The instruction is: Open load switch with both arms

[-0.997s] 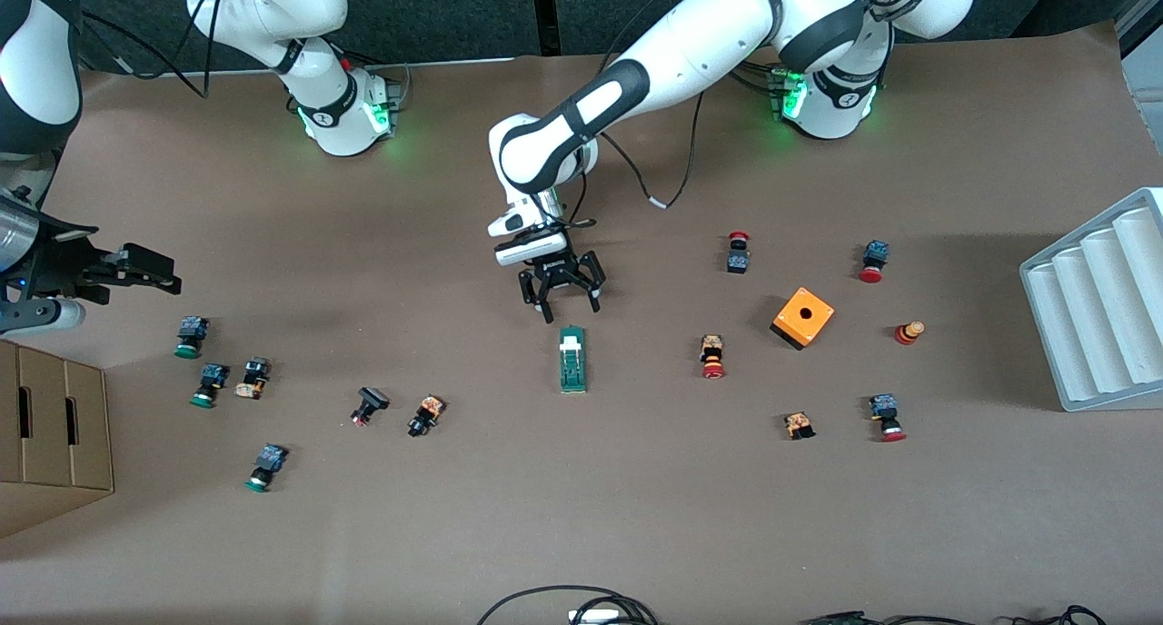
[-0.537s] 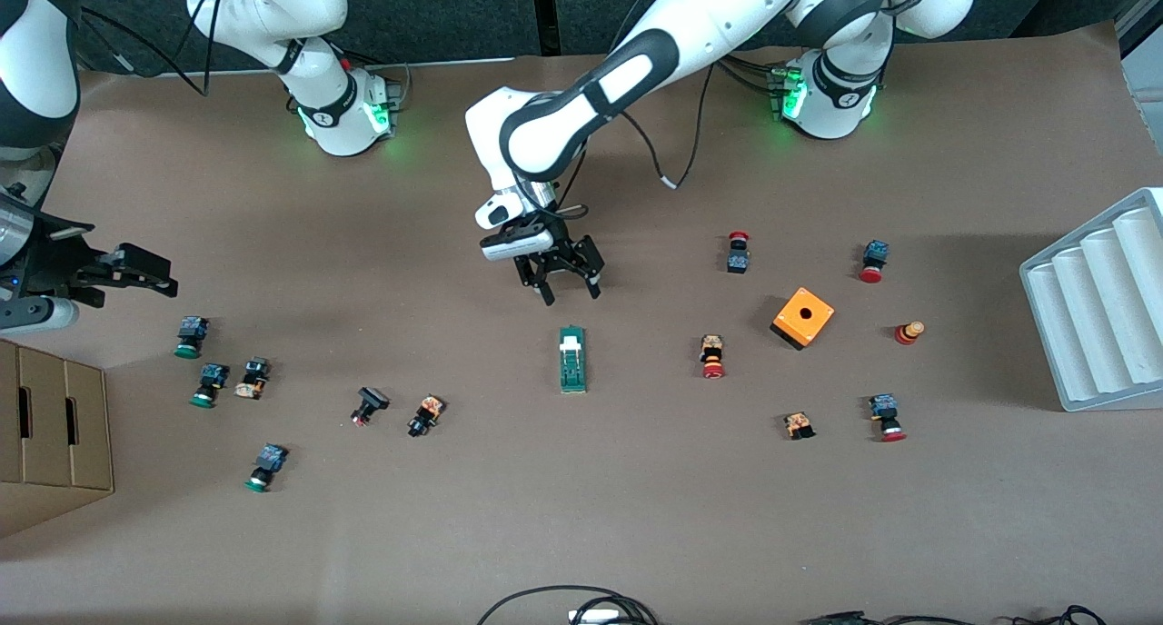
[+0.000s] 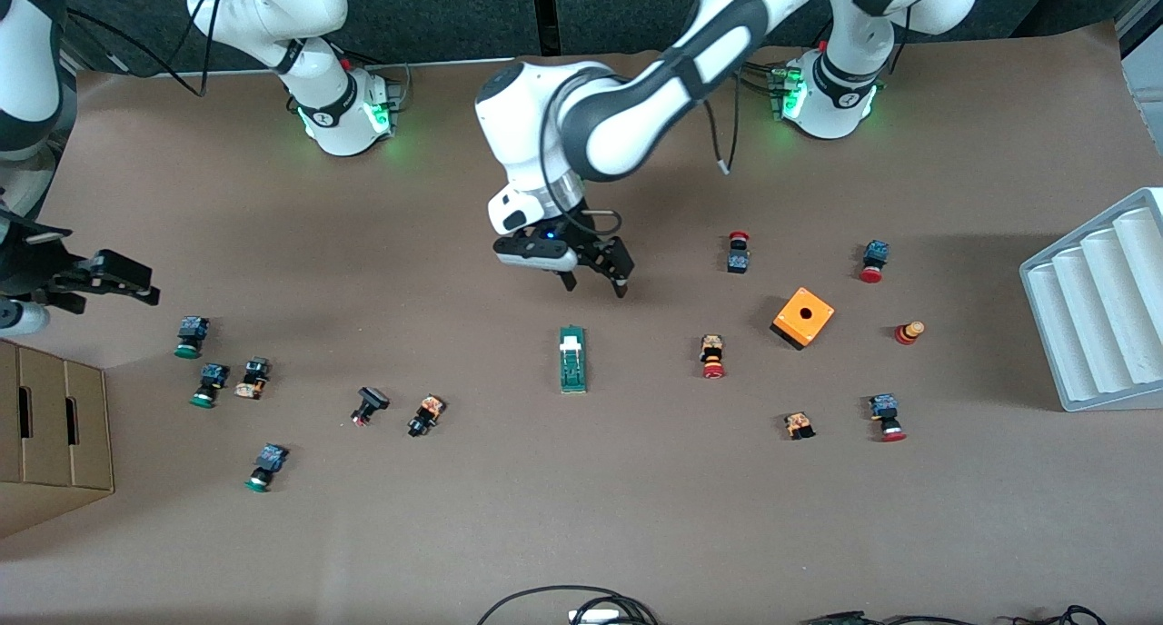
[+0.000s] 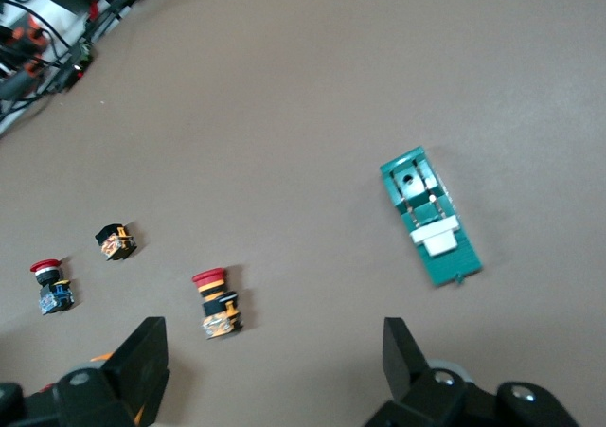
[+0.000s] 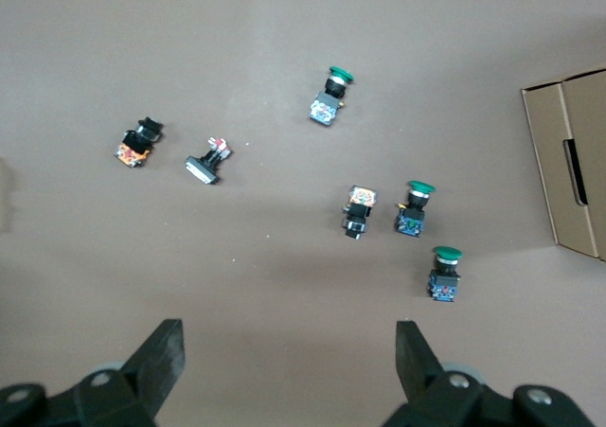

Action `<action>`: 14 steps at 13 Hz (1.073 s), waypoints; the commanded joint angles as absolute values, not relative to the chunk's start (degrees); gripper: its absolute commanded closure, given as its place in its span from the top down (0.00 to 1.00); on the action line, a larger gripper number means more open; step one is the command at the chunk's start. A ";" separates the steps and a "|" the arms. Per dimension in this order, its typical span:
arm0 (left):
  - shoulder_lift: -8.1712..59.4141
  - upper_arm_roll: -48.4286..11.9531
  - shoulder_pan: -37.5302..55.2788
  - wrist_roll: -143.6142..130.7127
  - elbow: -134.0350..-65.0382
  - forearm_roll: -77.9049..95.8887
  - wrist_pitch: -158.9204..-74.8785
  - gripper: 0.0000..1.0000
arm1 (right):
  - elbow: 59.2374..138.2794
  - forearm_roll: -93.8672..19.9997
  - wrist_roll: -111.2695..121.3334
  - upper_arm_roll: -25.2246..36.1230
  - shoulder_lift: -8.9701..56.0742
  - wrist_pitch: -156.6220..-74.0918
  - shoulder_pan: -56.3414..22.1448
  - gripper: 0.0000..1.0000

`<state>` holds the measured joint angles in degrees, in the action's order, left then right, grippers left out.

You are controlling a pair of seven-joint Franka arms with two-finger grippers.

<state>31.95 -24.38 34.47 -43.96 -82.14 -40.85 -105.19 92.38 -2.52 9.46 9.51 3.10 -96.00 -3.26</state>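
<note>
The switch (image 3: 572, 360) lies flat on the table (image 3: 636, 516) near its middle, long axis running twelve to six in the front view, white tab at the twelve o'clock end and the pale ribbed strip down its centre. Nothing touches it, and in the left wrist view (image 4: 432, 216) it sits alone on bare surface, so I judge the opening as not yet begun; whether it is already open I cannot tell from its look. The left gripper (image 3: 595, 275) hangs over the table at about one o'clock from the switch, near but apart, fingers (image 4: 140, 351) spread wide and empty. The right gripper (image 3: 109, 275) is well apart, out at nine o'clock over the right arm's end of the table, fingers (image 5: 163, 351) also spread and holding nothing; that arm seems to wait. Under it lie green buttons (image 5: 415, 207), with a cardboard box (image 3: 54, 425) at about nine o'clock from the switch. At three o'clock from the switch stands a red button (image 3: 712, 356), and past it the orange cube (image 3: 803, 317). Left to do, as I read it: both grippers must reach the switch, one to steady it and one to work it.
</note>
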 commanded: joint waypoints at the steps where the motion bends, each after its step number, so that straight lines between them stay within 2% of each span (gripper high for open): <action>1: 26.91 -24.52 29.38 -33.87 -83.23 -33.08 -104.85 1.00 | 91.85 -1.23 10.02 9.23 3.34 -96.94 -3.43 1.00; 3: 23.40 -24.52 24.81 -26.76 -83.32 -27.36 -104.33 1.00 | 91.85 -1.23 9.93 9.23 3.34 -97.21 -3.52 1.00; 7: 18.38 -24.52 15.23 -15.31 -81.66 -18.21 -97.49 1.00 | 91.85 -1.41 9.93 9.05 3.43 -97.21 -3.60 1.00; 10: 18.02 -24.43 9.60 -12.67 -77.97 -13.20 -93.09 1.00 | 91.93 -1.58 9.93 8.96 3.34 -97.21 -3.52 1.00; 14: 17.93 -24.61 1.69 -11.07 -76.64 -7.84 -92.64 1.00 | 91.85 -1.58 9.93 8.96 3.34 -97.29 -3.52 1.00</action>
<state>17.90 -23.74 5.44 -12.18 -77.84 -10.86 -94.03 92.37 -2.52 9.49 9.01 3.12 -96.75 -3.45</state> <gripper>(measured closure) 0.000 0.000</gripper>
